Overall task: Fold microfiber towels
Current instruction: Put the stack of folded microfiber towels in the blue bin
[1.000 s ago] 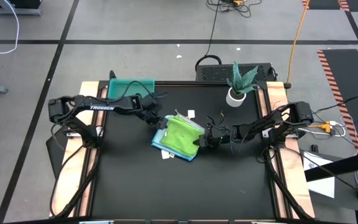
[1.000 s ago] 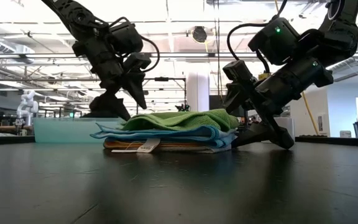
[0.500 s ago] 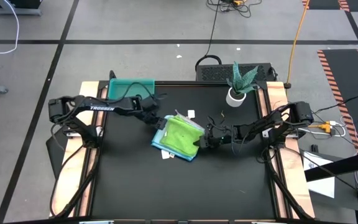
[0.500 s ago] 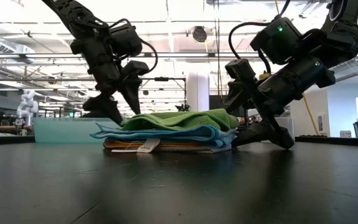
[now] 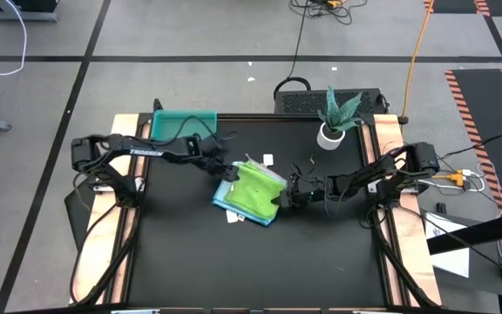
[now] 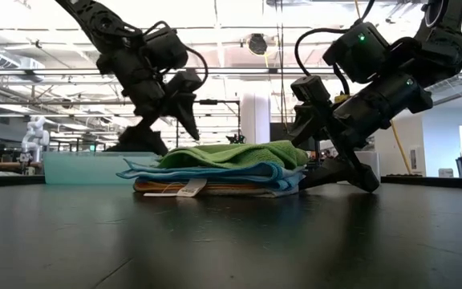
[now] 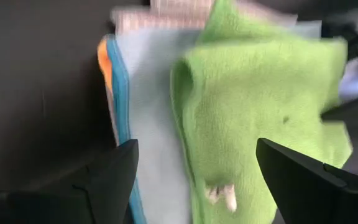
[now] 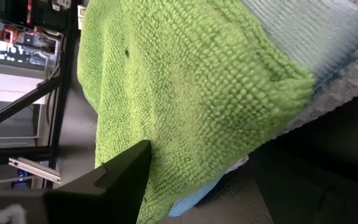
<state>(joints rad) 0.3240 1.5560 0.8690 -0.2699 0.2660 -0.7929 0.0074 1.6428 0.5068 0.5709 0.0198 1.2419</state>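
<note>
A stack of folded microfiber towels lies in the middle of the table. The green towel [image 5: 253,190] is on top, with a pale blue one [image 7: 151,124], a bright blue edge [image 7: 122,112] and an orange edge [image 7: 104,62] under it. A white tag [image 6: 189,189] sticks out at the stack's near side. My left gripper [image 5: 226,173] hangs open just above the stack's far-left edge, clear of the cloth in the low view. My right gripper [image 5: 283,197] stands open at the stack's right edge, its fingers above and below the green towel's corner [image 8: 291,81]. My right gripper comes at the stack's right edge slanting down from the table's right, with open fingers. Whether a finger touches the towels, I cannot tell.
A teal tray [image 5: 184,124] stands at the table's far left, behind my left arm. A potted plant [image 5: 334,118] in a white pot stands at the far right. The black tabletop [image 5: 260,262] lies bare between the stack and the near edge.
My left gripper's fingers have spread a little wider above the stack's left edge. The towels have not moved.
</note>
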